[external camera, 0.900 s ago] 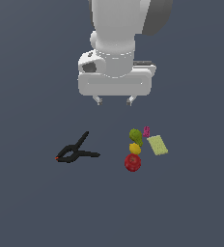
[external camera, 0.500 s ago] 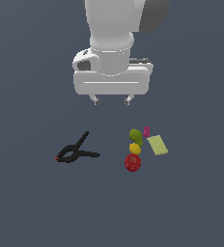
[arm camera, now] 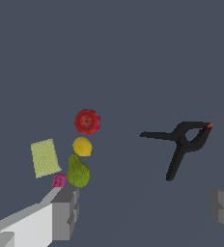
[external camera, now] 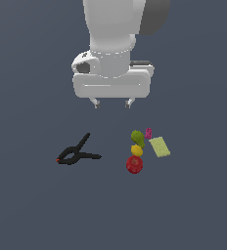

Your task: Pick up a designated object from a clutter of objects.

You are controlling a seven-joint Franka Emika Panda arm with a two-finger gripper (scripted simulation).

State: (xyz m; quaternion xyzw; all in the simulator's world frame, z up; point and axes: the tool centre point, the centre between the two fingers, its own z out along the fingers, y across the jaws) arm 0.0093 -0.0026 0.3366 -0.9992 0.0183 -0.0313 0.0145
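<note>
Gripper point(external camera: 111, 103) wide apart, shifted toward exterior view's left, lemon point(external camera: 136, 150) unmoved

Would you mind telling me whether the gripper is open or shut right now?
Open. In the exterior view the gripper shows two fingertips set well apart with nothing between them, above and away from the lemon. The wrist view shows the same wide gap.
</note>
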